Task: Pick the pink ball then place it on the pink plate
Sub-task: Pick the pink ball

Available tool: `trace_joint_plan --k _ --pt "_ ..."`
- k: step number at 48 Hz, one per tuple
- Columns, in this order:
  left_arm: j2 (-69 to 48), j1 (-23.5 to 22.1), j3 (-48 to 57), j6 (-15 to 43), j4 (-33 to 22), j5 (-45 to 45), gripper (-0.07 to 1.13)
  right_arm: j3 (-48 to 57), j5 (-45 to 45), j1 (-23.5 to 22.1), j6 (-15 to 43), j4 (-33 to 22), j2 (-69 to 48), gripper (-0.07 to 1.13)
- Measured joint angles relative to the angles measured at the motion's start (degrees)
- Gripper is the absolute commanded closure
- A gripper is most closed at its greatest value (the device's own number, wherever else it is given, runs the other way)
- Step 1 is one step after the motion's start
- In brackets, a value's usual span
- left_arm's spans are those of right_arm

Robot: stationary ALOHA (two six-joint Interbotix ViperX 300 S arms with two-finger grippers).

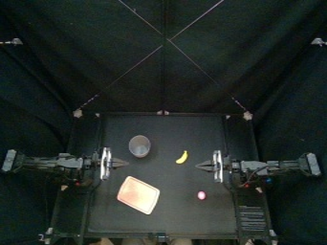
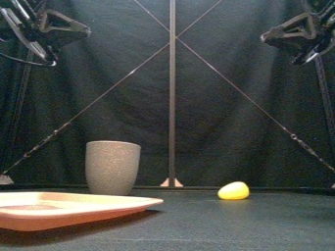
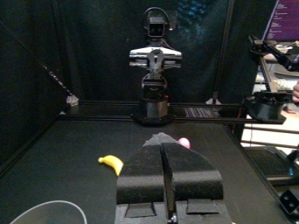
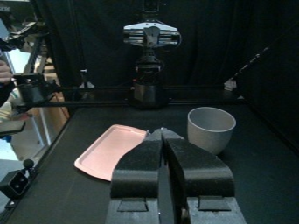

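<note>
— Left tool (image 3: 163, 142) pinched together, right tool (image 4: 163, 134) the same, both up high at the bench's (image 1: 173, 218) sides.
— And the pink ball (image 1: 202, 195)?
— Sitting on the bench, front right, near the right tool, clear of the pink plate (image 1: 138, 195).

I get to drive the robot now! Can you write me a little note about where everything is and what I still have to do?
Left gripper: shut, empty, up above the table's left side.
Right gripper: shut, empty, up above the right side.
Pink ball: on the table, front right, untouched.
Pink plate: front left, nothing on it, apart from the ball.
Farther back: grey cup and yellow toy banana.
Done: nothing yet.
Left: pick up the ball (the right arm looks nearer) and set it on the plate.
</note>
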Motion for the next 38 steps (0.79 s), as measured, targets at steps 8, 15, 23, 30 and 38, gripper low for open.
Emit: trace_joint_plan --k 8,15,23,30,38 --pt "0.2 0.0 0.1 0.2 0.0 -0.1 1.06 0.4 1.7 0.2 0.1 0.2 2.0 0.98" --pt "0.2 0.0 0.6 0.2 0.0 -0.1 1.06 1.4 6.5 2.1 1.0 0.5 5.5 0.73" --pt "0.2 0.1 0.9 0.2 0.0 -0.2 1.06 3.1 10.3 7.2 4.3 3.8 8.3 0.30" --pt "0.2 0.6 0.8 0.1 0.0 -1.3 1.06 4.2 11.3 9.1 9.2 8.8 12.0 0.09" --pt "0.2 1.4 0.9 0.1 0.0 -3.2 1.06 3.6 15.0 10.4 11.9 10.2 16.3 0.08"
